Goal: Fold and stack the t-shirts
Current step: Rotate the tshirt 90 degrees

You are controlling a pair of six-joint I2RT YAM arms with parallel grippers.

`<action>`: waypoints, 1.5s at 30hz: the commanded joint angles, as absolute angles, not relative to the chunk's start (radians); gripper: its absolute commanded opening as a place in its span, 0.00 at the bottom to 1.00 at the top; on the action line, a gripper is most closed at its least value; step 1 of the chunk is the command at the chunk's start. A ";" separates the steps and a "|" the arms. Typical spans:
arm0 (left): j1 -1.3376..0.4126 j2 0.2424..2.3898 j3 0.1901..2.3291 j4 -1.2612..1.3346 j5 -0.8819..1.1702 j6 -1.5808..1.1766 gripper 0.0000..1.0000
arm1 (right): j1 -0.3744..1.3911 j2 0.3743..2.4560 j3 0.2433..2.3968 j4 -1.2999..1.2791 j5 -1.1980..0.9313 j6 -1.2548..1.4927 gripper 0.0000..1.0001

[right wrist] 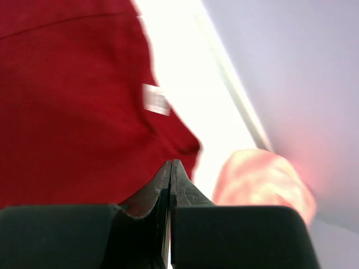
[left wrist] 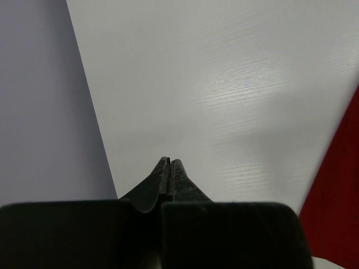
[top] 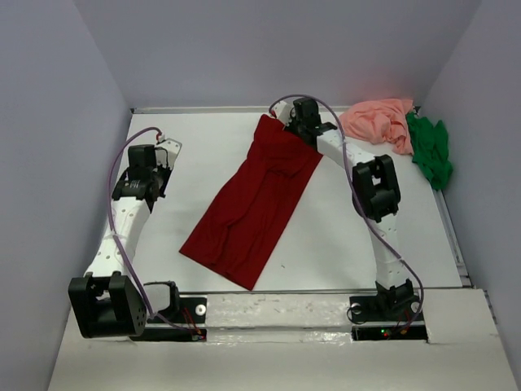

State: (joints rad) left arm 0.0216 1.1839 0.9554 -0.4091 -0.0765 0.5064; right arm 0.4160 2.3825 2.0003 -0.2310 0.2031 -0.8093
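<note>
From above, you see the dark red t-shirt (top: 252,204) lying diagonally mid-table (top: 203,155), with the salmon pink t-shirt (top: 378,122) and bright green t-shirt (top: 431,151) bunched far right. In the left wrist view, your left hand (left wrist: 169,162) is closed and empty. In the right wrist view, your right hand (right wrist: 170,163) is closed at the red hem; you cannot tell whether it pinches cloth.

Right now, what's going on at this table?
Shirt folding, early on. The dark red shirt lies stretched out diagonally in the middle of the table. The right fingers are shut at its far end; I can't tell if they pinch cloth. The left fingers are shut over bare table off to the left, holding nothing. The pink shirt and green shirt sit bunched in the far right corner, no stack yet.
</note>
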 commanded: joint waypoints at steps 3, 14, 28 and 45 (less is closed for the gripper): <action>0.014 1.101 0.969 -0.399 -0.005 0.486 0.00 | 0.411 2.108 1.913 -0.207 0.268 -0.746 0.00; 0.011 1.039 0.948 -0.396 0.077 0.476 0.00 | 0.411 2.051 1.887 -0.613 -0.041 -0.447 0.00; 0.009 0.994 0.900 -0.368 0.097 0.476 0.00 | 0.411 2.174 1.908 -0.805 -0.284 -0.344 0.00; 0.009 1.028 0.903 -0.360 0.097 0.482 0.00 | 0.411 2.336 1.976 -0.893 -0.206 -0.383 0.00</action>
